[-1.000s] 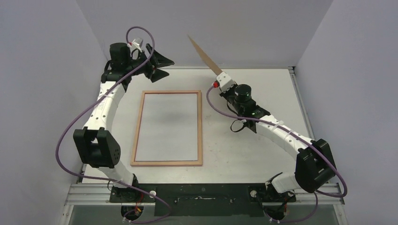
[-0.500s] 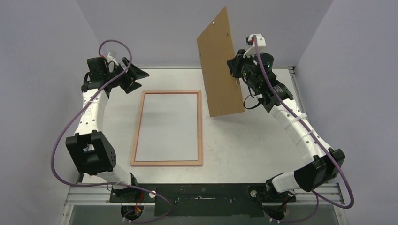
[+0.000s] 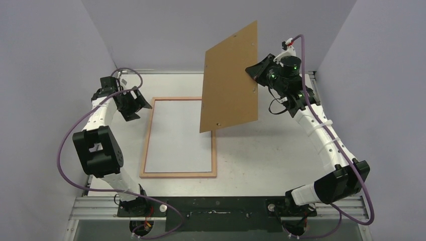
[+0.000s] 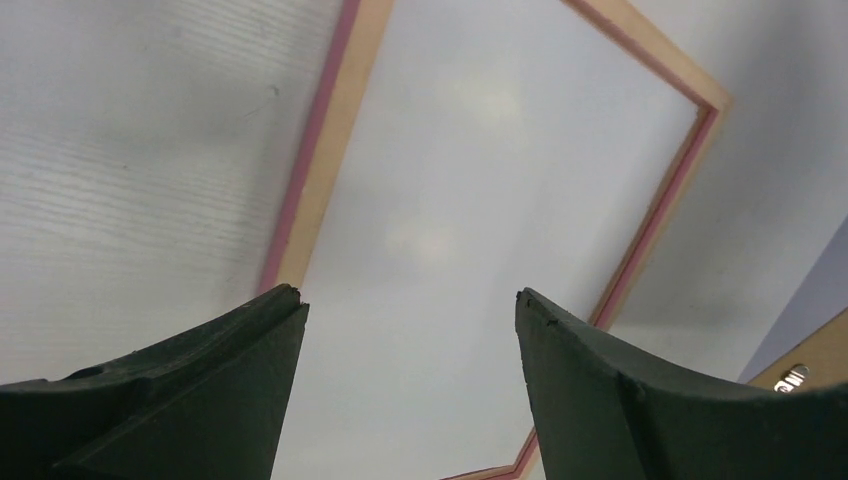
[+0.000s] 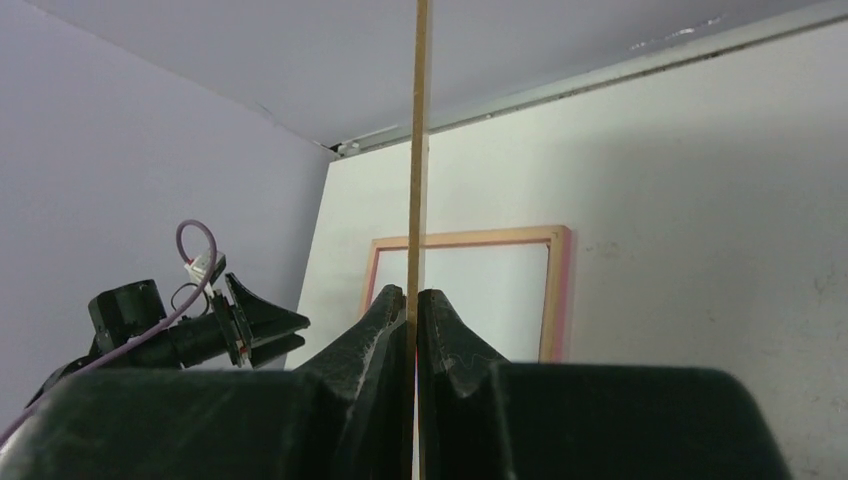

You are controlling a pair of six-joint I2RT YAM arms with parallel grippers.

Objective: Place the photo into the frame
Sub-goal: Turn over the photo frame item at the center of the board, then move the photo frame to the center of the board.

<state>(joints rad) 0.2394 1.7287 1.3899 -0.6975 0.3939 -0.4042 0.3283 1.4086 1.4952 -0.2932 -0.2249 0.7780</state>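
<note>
Left gripper (image 4: 407, 296) low, spread wide; right gripper (image 5: 413, 296) high, pinching

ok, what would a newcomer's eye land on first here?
The brown backing board hangs tilted in mid-air, clamped at its right edge by the right gripper, above the far-right corner of the frame. That frame lies flat on the table, tan side up, with the open left gripper at its far-left corner.
</note>
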